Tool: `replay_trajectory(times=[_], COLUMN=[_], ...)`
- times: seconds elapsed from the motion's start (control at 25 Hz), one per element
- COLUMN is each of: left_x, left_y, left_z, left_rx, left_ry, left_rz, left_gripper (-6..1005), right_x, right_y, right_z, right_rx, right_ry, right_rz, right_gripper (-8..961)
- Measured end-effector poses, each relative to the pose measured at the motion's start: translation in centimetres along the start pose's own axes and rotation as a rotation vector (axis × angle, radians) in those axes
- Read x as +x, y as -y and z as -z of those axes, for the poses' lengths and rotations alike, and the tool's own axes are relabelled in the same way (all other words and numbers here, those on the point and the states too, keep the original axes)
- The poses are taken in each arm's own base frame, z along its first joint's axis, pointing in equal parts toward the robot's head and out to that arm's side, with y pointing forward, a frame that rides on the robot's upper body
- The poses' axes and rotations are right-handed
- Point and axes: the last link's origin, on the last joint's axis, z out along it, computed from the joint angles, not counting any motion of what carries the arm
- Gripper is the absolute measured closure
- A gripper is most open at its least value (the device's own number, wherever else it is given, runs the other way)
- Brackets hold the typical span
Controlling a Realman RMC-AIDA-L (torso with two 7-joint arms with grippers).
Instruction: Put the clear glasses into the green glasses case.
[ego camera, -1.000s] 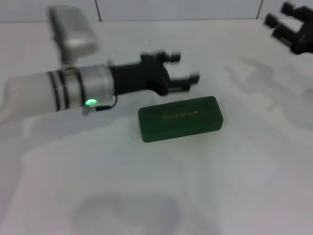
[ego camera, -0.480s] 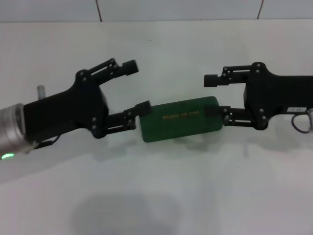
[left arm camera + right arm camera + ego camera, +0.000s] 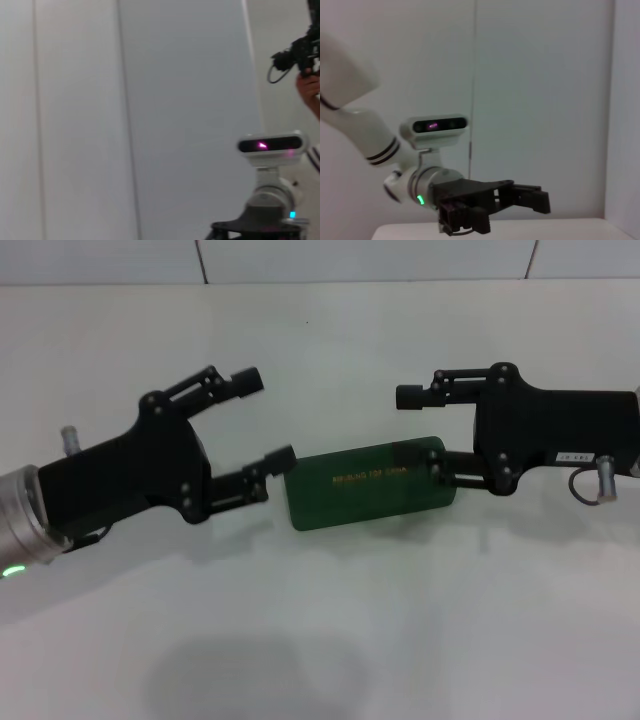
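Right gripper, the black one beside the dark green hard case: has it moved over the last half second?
Yes. The right gripper has shifted slightly toward the robot's left and farther up the table, judged against the dark green glasses case, which lies unmoved; its jaws stand open.

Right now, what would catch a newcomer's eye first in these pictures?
The green glasses case, closed, lies mid-table in the head view. Two black claws flank it, both open: the left claw at its left end, the right claw at its right end. No clear glasses show anywhere.
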Motion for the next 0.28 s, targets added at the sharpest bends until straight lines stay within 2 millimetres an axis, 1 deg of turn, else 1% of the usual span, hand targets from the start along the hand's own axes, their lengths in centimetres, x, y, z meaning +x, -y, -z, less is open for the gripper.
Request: replay_trajectory(times=[0.16,0.28], left_x=[-0.11,-0.13], left_y=[0.25,0.23], left_z=[0.33,0.34], left_rx=[0.042,0.043], left_ry=[0.001,0.001], left_rz=[-0.007,-0.005], left_gripper=[183,183], right_x=[0.14,0.34], right_y=[0.41,0.43], right_z=[0.03,0.02], right_rx=[0.031,0.027], right_ry=[-0.008,-0.032], right_rz=[-0.048,-0.04], right_gripper=[369,357])
